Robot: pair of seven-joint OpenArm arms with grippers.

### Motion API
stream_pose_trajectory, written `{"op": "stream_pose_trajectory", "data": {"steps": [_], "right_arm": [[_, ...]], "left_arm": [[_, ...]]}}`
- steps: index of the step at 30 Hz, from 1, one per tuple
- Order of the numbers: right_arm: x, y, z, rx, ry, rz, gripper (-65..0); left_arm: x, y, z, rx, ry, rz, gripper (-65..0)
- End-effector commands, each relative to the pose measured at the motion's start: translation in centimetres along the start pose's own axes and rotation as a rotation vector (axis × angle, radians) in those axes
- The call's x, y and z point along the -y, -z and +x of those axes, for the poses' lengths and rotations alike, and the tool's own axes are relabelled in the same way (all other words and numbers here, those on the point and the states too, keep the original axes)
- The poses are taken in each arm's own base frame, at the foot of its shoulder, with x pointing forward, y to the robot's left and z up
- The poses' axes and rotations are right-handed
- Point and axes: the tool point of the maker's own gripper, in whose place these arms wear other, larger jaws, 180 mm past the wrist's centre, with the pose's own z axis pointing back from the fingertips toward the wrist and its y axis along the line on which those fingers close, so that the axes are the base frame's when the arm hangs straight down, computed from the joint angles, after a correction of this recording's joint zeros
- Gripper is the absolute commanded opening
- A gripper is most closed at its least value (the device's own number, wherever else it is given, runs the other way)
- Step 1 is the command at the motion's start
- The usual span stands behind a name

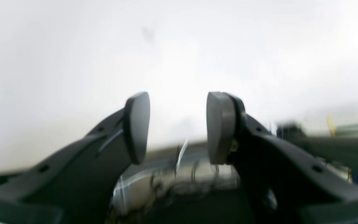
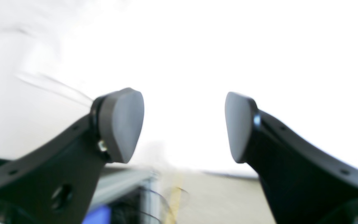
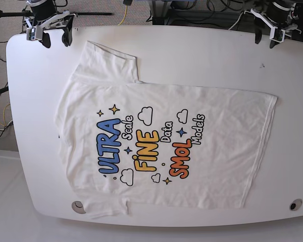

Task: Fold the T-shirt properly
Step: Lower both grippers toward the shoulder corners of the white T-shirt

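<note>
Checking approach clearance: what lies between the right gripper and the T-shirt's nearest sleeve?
Only bare white table between the right gripper and the T-shirt, seen in the base view.

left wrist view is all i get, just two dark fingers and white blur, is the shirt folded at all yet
Observer: No. The T-shirt lies flat, print up, on the white table.
Operator: where is my gripper then
Observer: The left gripper hangs at the table's far edge, off the shirt.
Operator: and the other one
Observer: The right gripper is at the opposite far corner, open, beside a sleeve.
</note>
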Motion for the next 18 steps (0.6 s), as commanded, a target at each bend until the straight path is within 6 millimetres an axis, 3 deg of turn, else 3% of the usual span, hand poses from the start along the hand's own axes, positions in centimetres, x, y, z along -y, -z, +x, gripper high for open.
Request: {"op": "stream_pose_trajectory", "data": {"steps": [1,15,18], "right_arm": [[-0.4,0.1,1.2,0.033,0.012,0.029,-24.0],[-0.2,1.6,0.0,0.008,0.115,0.052,-23.3],[0.1,1.4,-0.6,-0.019,0.112,0.037,-23.5]], "left_arm": [[-0.2,-0.2,1.3,0.039,-0.004,-0.013,-38.9],[-1.1,-0.3,1.5,0.041,-0.024,-0.026,-41.2],[-1.7,-0.6,1.1,0.019,-0.026,-0.004,-39.2]]}}
